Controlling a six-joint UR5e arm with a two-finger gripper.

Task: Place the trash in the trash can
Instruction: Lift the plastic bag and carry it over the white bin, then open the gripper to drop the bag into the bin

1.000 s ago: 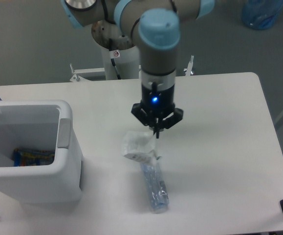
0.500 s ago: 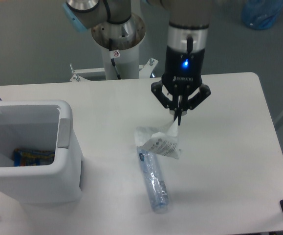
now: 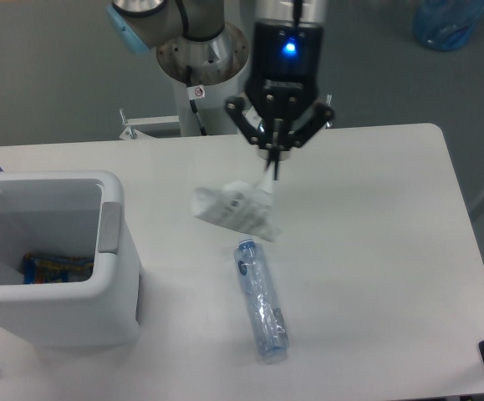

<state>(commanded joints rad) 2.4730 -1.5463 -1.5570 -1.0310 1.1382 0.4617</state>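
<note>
Across a white table (image 3: 375,276), a robot arm (image 3: 287,42) reaches down from the far edge, a blue light glowing on its wrist. At the near left corner stands the white trash can (image 3: 116,292), open at the top, with a grey panel on its right rim and a colourful packet (image 3: 53,269) lying on its floor. On the tabletop to the right of the can lies the crushed bottle (image 3: 261,302), clear with a bluish tint, its capped end pointing toward the arm. Above the table between can and arm, the gripper (image 3: 273,171) has its fingers pinched together on one corner of the crumpled wrapper (image 3: 233,209), which hangs below and to the left of the fingertips, lifted clear of the bottle and well apart from the can.
</note>
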